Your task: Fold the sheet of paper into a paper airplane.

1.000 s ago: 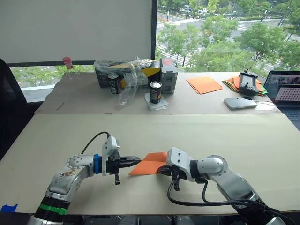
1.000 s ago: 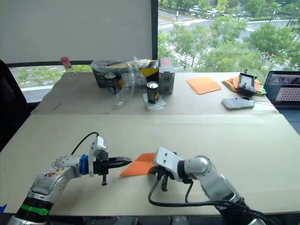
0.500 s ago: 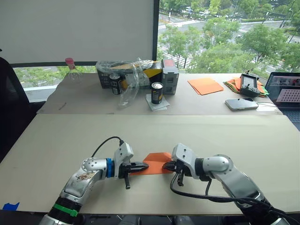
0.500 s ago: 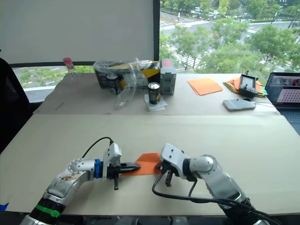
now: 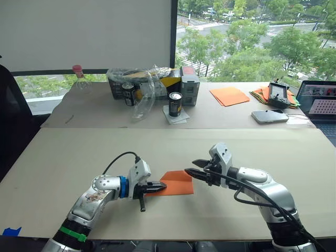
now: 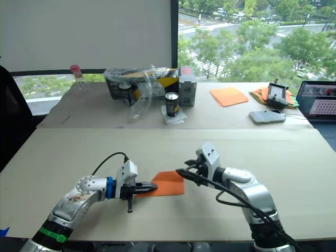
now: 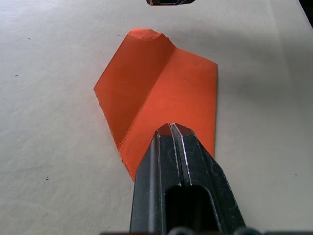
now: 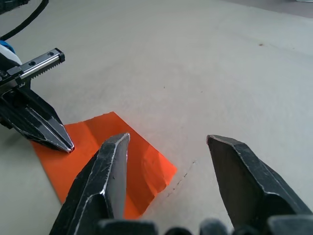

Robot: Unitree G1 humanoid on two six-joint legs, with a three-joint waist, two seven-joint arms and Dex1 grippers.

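Paper is what we work on here: the sheet of paper (image 5: 176,182), bright orange and already folded into a narrower layered shape with a raised crease down its length, lies flat on the near desk (image 5: 63,157) between our two arms. Our left gripper (image 5: 159,185) has its fingers pressed together with the tips resting on the sheet's near-left end; we judge this is to pin the layers to the desk so they do not slide or spring up. Whether an edge is actually caught between the fingers we cannot tell. Our right gripper (image 5: 193,167) hovers just beside the sheet's far-right corner, fingers apart and holding nothing, lifted off the paper; we take this as a pose from which it can come in for the next fold while the left end is held. The fold is only partly done, we judge, since there are no wings yet. On the far desk sit a drink can (image 5: 174,103), a stack of smooth orange sheets (image 5: 229,95) and a phone (image 5: 269,116), all well apart from our work.
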